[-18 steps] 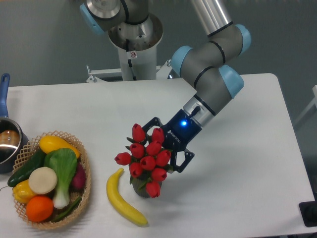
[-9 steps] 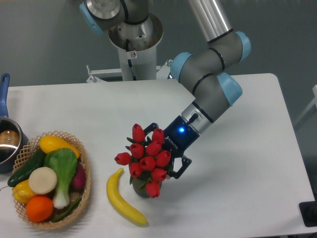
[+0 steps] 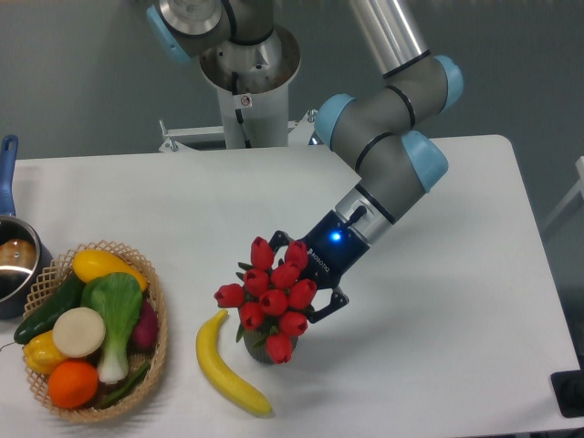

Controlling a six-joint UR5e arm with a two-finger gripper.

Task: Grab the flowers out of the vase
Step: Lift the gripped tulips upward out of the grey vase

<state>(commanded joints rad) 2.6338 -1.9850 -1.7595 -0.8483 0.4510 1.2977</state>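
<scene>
Since a second ago, hand (image 3: 301, 278) has narrowed around flowers (image 3: 272, 294); firm grip on them cannot be confirmed. Bunch has shifted slightly, still seated in vase (image 3: 262, 351), at banana's (image 3: 226, 365) 3 o'clock. Lift pending.

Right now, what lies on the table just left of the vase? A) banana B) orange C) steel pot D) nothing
A: the banana lies on the table beside the vase, whose flowers the gripper has closed in on; the orange sits in the basket.
</scene>
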